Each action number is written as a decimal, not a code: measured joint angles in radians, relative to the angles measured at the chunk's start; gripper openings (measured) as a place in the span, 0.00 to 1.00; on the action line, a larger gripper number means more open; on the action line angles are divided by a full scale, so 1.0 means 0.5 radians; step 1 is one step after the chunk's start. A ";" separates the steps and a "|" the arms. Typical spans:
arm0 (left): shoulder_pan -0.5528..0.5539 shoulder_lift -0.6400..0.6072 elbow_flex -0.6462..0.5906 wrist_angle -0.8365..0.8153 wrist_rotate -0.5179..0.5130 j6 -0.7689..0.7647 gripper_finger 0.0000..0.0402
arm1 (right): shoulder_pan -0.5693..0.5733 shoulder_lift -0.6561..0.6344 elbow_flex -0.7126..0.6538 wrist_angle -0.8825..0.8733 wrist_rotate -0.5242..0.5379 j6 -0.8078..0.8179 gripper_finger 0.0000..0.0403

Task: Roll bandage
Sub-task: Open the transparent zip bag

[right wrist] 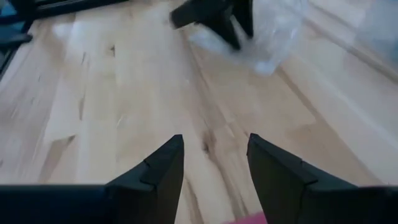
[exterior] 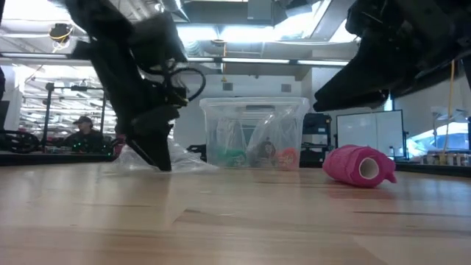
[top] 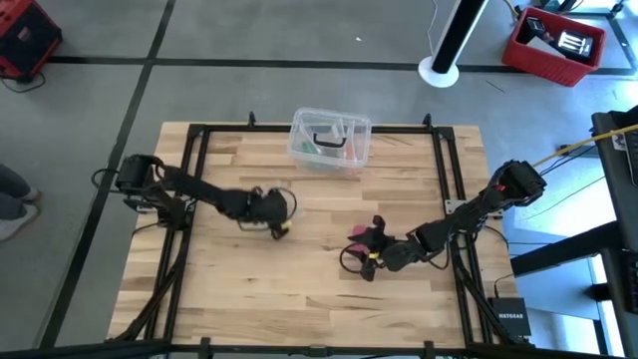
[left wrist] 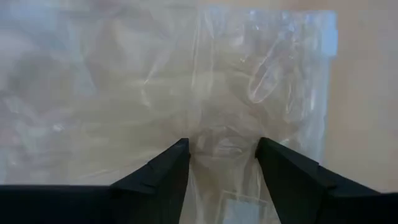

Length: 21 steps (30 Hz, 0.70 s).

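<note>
Bandage [exterior: 358, 165] lies rolled, stubby pink cylinder, at table's 4 o'clock. Your right gripper [right wrist: 214, 163] hovers just beside it, jaws parted, empty. Farther, 9 o'clock, left gripper [left wrist: 222, 163] half open astride clear wrapper [left wrist: 155, 87], not gripping. Rolling looks finished; next, close left gripper on the wrapper.

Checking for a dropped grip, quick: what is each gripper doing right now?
Left gripper: open, fingers either side of the clear plastic wrapper, not gripping it.
Right gripper: open, empty, beside the rolled bandage.
</note>
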 joint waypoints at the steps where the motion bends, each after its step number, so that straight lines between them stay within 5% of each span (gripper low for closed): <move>1: -0.067 0.000 0.002 0.031 0.007 -0.049 0.45 | 0.000 0.009 0.000 0.038 0.000 -0.075 0.44; 6: -0.427 0.004 0.011 0.139 0.019 -0.164 0.42 | 0.000 0.045 0.000 0.380 -0.020 -0.566 0.44; 10: -0.665 -0.048 0.198 -0.215 0.080 -0.272 0.40 | 0.000 0.048 0.003 0.603 -0.099 -0.827 0.44; 16: -0.909 -0.085 0.584 -0.546 -0.172 -0.278 0.37 | 0.000 0.049 0.002 0.605 -0.243 -0.786 0.44; 21: -1.051 -0.081 0.673 -0.288 -0.424 -0.034 0.37 | 0.000 0.049 0.002 0.606 -0.366 -0.692 0.44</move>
